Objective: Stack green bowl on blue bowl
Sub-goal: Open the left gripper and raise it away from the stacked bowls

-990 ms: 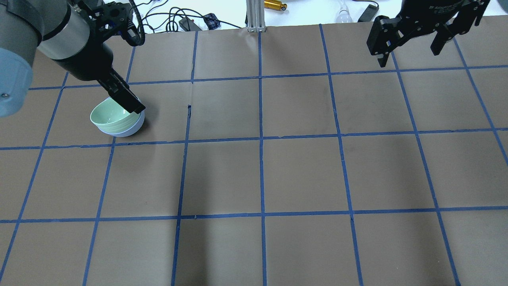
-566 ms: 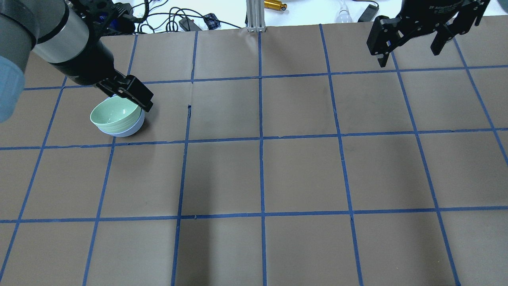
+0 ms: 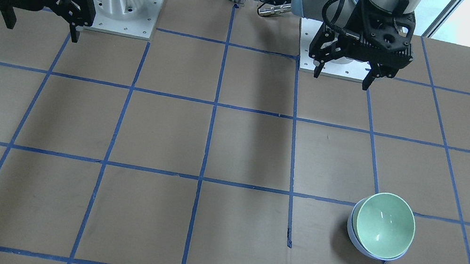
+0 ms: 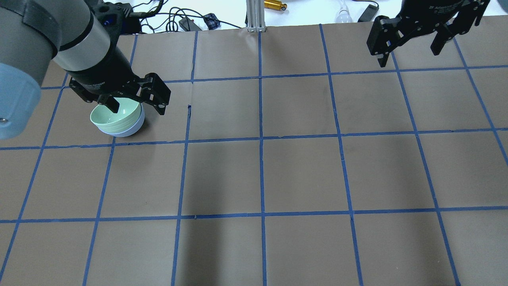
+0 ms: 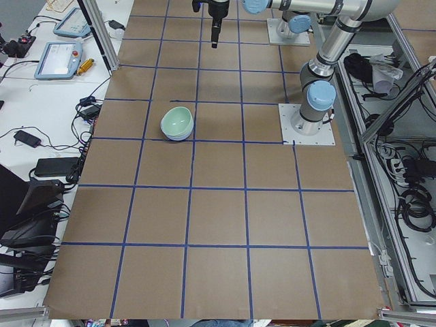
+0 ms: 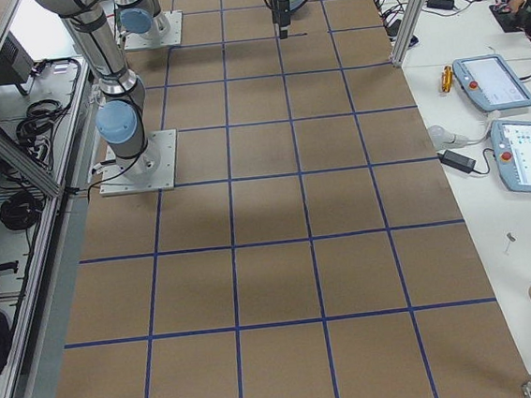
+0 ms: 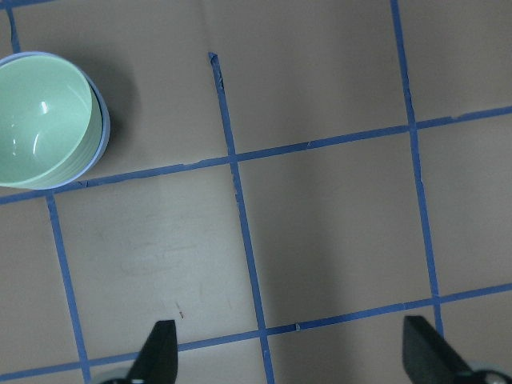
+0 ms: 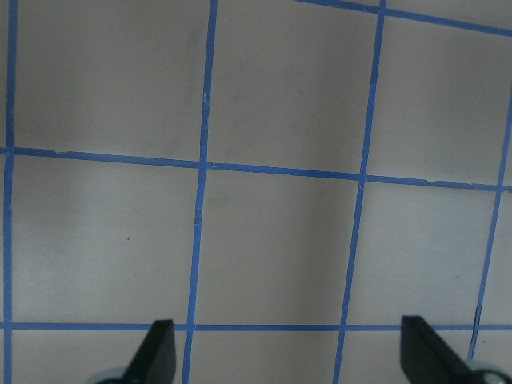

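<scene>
The green bowl [image 4: 115,114] sits nested inside the blue bowl [image 4: 129,129] on the table's left side. Only the blue bowl's rim and lower wall show around it. The pair also shows in the front-facing view, green bowl [image 3: 385,224] inside blue bowl [image 3: 369,255], and in the left wrist view, green bowl [image 7: 42,120] inside blue bowl [image 7: 102,136]. My left gripper [image 4: 137,105] hangs open and empty high over the table to the side of the bowls, clear of them. My right gripper [image 4: 408,53] is open and empty at the far right back.
An aluminium post [image 4: 254,16], cables and a gold cylinder [image 4: 275,5] lie beyond the table's back edge. The brown paper has a small tear [image 4: 189,110] right of the bowls. The two arm bases [image 3: 115,7] stand at the robot's side.
My left gripper has moved a little, turned, and now hangs open high over the table to the side of the bowls. The bowls and the right arm have not moved.
</scene>
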Controlling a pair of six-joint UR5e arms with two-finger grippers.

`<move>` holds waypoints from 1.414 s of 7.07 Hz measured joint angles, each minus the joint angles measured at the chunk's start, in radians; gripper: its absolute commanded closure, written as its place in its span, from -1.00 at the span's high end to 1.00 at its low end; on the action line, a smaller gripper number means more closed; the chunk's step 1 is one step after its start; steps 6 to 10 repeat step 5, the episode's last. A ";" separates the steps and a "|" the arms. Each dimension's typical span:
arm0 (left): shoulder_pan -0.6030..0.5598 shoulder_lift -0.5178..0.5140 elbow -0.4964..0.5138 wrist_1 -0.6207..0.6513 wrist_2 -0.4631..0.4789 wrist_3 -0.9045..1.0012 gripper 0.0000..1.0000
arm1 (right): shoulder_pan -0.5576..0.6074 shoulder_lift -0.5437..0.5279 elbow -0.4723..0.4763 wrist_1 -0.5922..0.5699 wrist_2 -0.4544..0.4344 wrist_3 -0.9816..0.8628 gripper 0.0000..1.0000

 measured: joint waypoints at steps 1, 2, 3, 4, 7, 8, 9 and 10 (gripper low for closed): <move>0.004 -0.001 0.005 -0.008 0.010 -0.002 1.00 | 0.000 0.000 0.000 0.000 0.000 0.000 1.00; 0.011 -0.007 0.010 -0.009 0.012 0.001 1.00 | 0.000 0.000 0.000 0.000 0.000 0.000 1.00; 0.015 -0.017 0.019 -0.009 0.012 0.006 1.00 | 0.000 0.000 0.000 0.000 0.000 0.000 1.00; 0.018 -0.028 0.032 -0.010 0.012 0.012 1.00 | 0.000 0.000 0.000 0.000 0.000 0.000 1.00; 0.019 -0.038 0.045 -0.012 0.012 0.016 1.00 | 0.000 0.000 0.000 0.000 0.000 0.000 1.00; 0.019 -0.038 0.045 -0.012 0.012 0.016 1.00 | 0.000 0.000 0.000 0.000 0.000 0.000 1.00; 0.019 -0.038 0.045 -0.012 0.012 0.016 1.00 | 0.000 0.000 0.000 0.000 0.000 0.000 1.00; 0.019 -0.038 0.045 -0.012 0.012 0.016 1.00 | 0.000 0.000 0.000 0.000 0.000 0.000 1.00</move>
